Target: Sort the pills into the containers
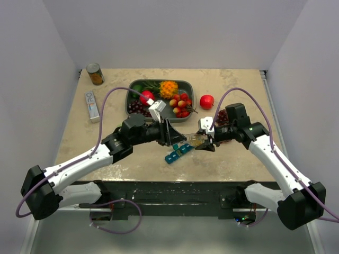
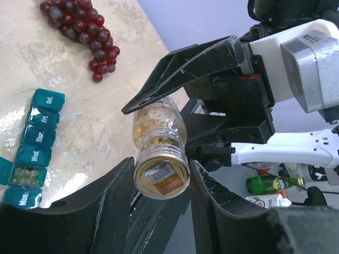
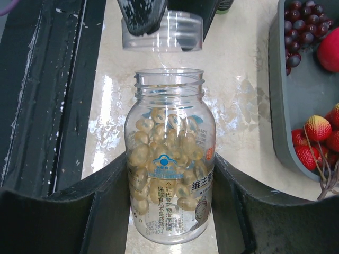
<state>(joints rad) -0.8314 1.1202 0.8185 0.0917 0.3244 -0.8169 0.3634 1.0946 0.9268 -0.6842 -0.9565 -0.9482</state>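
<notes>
My right gripper [image 1: 205, 144] [image 3: 169, 166] is shut on a clear pill bottle [image 3: 169, 174], which shows between the grippers from above [image 1: 196, 140]. The bottle holds several yellow softgel pills [image 3: 159, 153] and its mouth is open. My left gripper [image 1: 177, 140] [image 2: 161, 177] is shut on the bottle's clear cap [image 2: 161, 172], held just off the mouth [image 3: 162, 32]. The teal pill organiser [image 1: 178, 152] [image 2: 37, 143] lies on the table below both grippers. One of its compartments [image 2: 25, 175] is open with pills in it; the others are shut.
A dark grey fruit tray [image 1: 130, 95] [image 3: 286, 106] stands behind, holding strawberries [image 3: 318, 129] and grapes [image 3: 302, 26]. Loose grapes [image 2: 79, 32], a red apple [image 1: 206, 101], a can [image 1: 95, 74] and a white box [image 1: 92, 106] lie on the table.
</notes>
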